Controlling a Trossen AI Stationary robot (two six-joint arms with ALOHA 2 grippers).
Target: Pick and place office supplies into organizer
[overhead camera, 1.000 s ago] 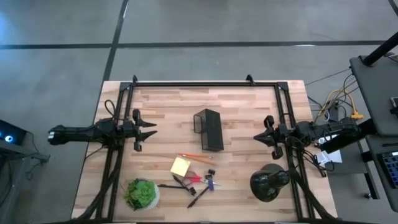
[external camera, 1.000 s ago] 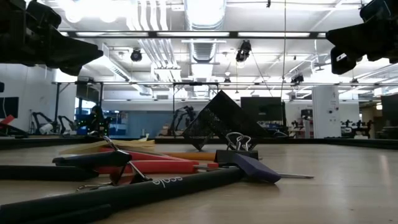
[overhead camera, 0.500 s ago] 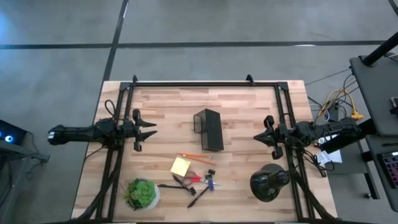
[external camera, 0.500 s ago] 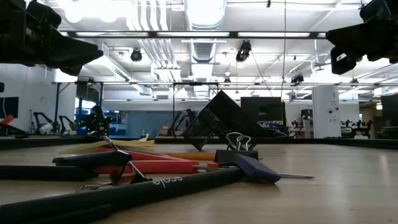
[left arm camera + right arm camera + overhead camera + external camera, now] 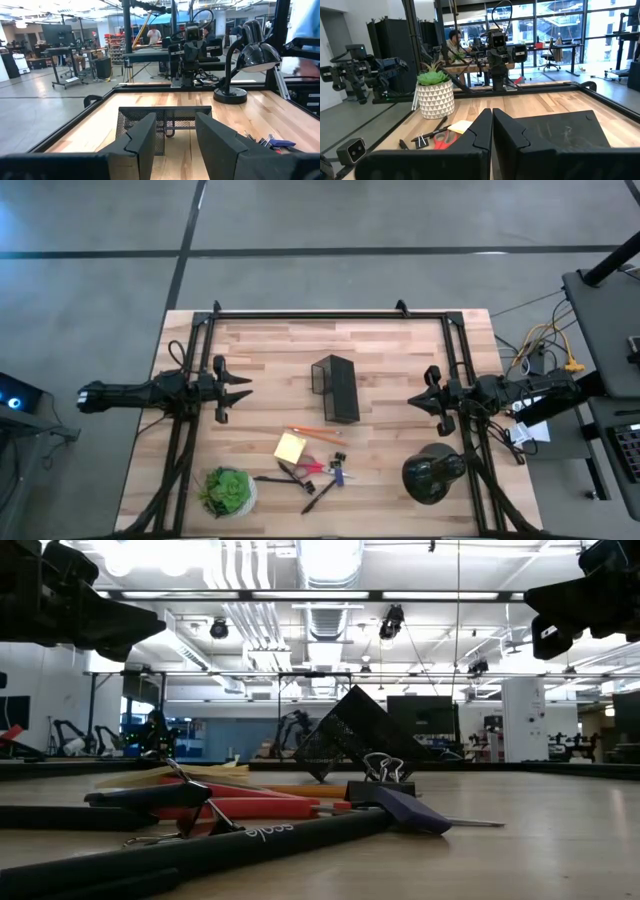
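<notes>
The black wire-mesh organizer (image 5: 335, 388) stands near the middle of the table; in the low view the organizer (image 5: 350, 735) looks tilted. Nearer the front edge lie the yellow sticky-note pad (image 5: 290, 446), orange pencil (image 5: 312, 431), red-handled scissors (image 5: 310, 468), black pens (image 5: 320, 495), small black clips (image 5: 338, 457) and a purple piece (image 5: 338, 476). My left gripper (image 5: 245, 387) hovers open at the table's left side, pointing at the organizer (image 5: 165, 122). My right gripper (image 5: 412, 401) hovers shut at the right side, its fingers (image 5: 491, 117) pointing across toward the supplies.
A green potted plant (image 5: 228, 491) stands at the near left corner, and a round black lamp (image 5: 432, 473) at the near right. A black frame (image 5: 320, 314) runs along the table's far edge and sides. Bare wood lies between each gripper and the organizer.
</notes>
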